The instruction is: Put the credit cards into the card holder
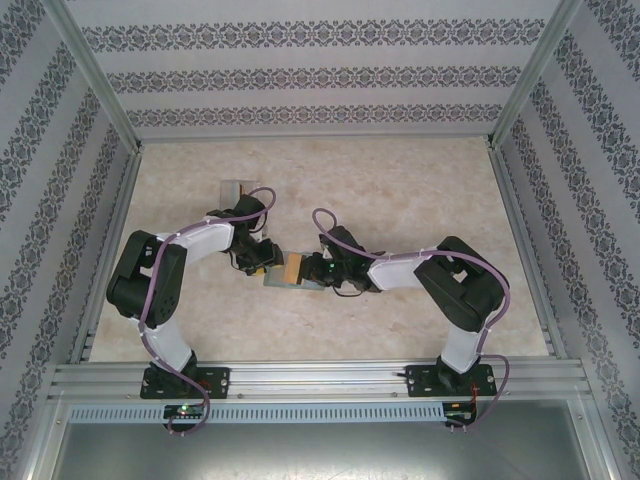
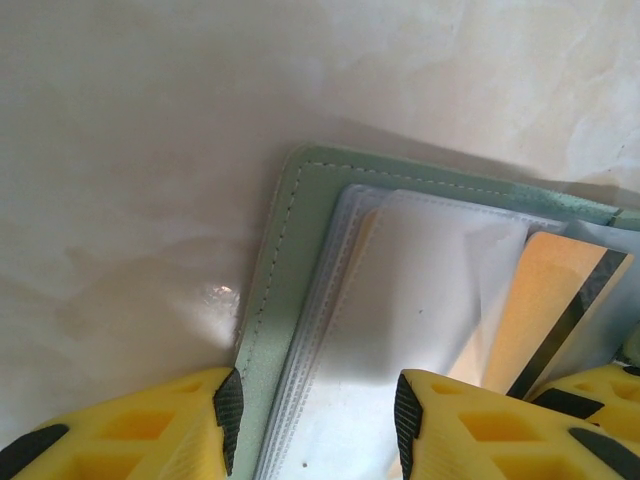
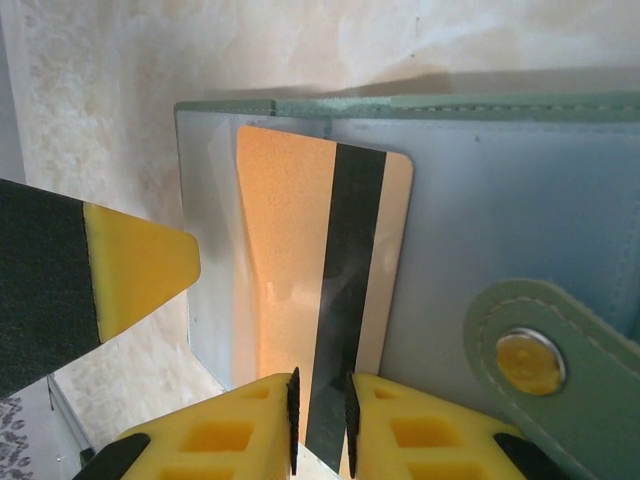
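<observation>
The wallet (image 1: 283, 281) lies open about the middle of the table (image 1: 420, 190), a little toward its near edge, with both arms reaching in over it from either side. The right gripper (image 3: 320, 400) is partly open at the near end of the orange card (image 3: 290, 260), its two yellow pads on either side of the black stripe. The card's far end rests on the wallet's open face, slanted, and seems to sit partly under a clear sleeve (image 3: 208, 250), though the glare makes that hard to be sure of. The green snap tab (image 3: 545, 350) sticks out at the wallet's right side in the right wrist view. The left gripper (image 2: 315, 410) is released, jaws well apart, low over the wallet's stitched edge and the stack of clear sleeves; one finger is outside the green cover, the other over the sleeves. It grasps nothing. A clear stand (image 1: 235, 190) is toward the table's far left corner, well apart from the wallet.
</observation>
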`<state>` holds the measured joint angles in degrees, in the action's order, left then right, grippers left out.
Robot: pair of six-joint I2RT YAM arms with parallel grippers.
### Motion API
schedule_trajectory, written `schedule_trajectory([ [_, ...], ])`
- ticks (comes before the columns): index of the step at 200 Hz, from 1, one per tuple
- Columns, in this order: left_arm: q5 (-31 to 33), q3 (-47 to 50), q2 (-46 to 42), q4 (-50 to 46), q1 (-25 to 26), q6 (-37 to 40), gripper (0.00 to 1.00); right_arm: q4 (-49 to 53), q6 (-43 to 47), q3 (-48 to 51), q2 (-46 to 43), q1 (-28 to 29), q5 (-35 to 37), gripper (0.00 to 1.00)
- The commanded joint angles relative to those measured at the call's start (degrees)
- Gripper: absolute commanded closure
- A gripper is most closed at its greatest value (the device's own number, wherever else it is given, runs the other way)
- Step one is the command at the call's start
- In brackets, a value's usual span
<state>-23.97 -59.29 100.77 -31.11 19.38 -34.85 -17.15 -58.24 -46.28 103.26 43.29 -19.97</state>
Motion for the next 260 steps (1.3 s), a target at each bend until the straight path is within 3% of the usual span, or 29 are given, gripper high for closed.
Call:
schedule_trajectory([
  [1, -0.26, -0.13, 1.24, -1.24, -0.21, 1.2, 0.52, 3.75, 2.73, -2.48, 0.01, 0.22, 1.77, 0.78],
  [100, -2.13, 1.36, 1.18, 1.05, -0.2, -0.11, 0.52, 0.74, 3.39, -8.02, 6.07, 2.23, -1.65, 0.79],
  [153, -1.77, 1.39, 0.24, 0.88, -0.31, -0.26, 0.52, 3.15, 6.08, -5.92, -0.27, 1.96, 2.28, 0.78],
  [192, -2.42, 1.18, 0.63, 0.51, -0.51, -0.5, 0.51, 7.71, 8.46, -4.1, -4.43, 1.98, 7.44, 0.71],
  [217, -2.64, 1.54, 0.61, 1.04, -0.54, -1.0, 0.51, 9.16, 7.04, -4.2, -2.44, 2.12, 8.0, 0.57],
  [260, -3.61, 2.14, 0.48, 2.01, -0.53, -1.96, 0.51, 9.33, 6.44, -6.12, 0.74, 2.68, 6.28, 0.58],
])
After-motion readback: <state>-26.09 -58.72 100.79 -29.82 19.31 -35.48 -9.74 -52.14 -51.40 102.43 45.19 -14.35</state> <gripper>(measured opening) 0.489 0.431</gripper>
